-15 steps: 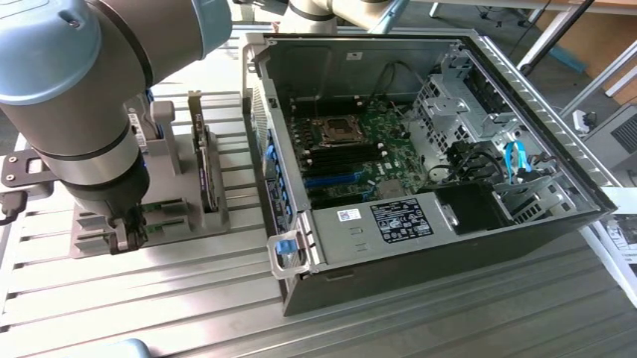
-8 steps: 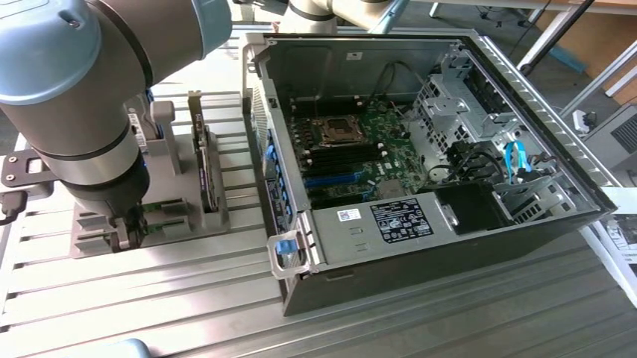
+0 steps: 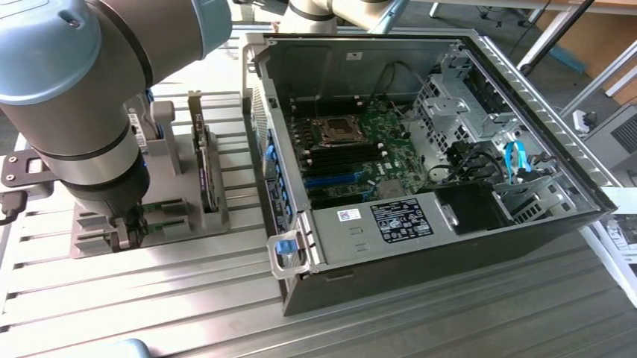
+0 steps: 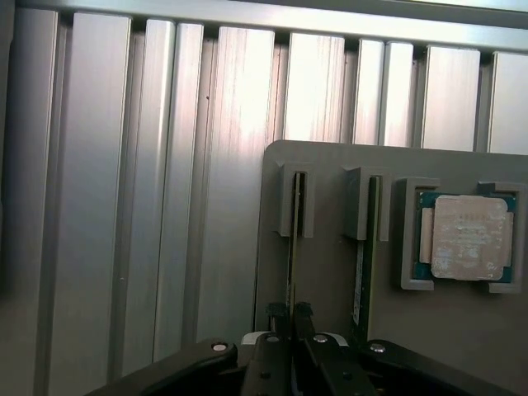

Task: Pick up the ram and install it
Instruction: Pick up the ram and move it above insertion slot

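On the exterior view's left the arm (image 3: 80,112) reaches down onto the holder (image 3: 214,220), a grey block on the slatted table (image 3: 149,298). A dark card (image 3: 204,175) stands upright in the holder. The open case (image 3: 448,257) stands just beside the holder on the exterior view's right, with its motherboard (image 3: 374,127) facing up. In the wrist view the gripper (image 4: 290,318) sits over the holder's outermost slot, where the ram (image 4: 292,247) stands on edge. Its 2 fingers (image 4: 304,320) are drawn in against the ram's 2 faces, 1 on each side. The gripper is therefore clamped on the ram, which runs straight out from between the fingertips and sits in its slot, not lifted. A 2nd stick (image 4: 360,280) stands in the holder's next slot, near the gripper but untouched. Beyond it a processor (image 4: 466,237) lies flat in the holder's square pocket.
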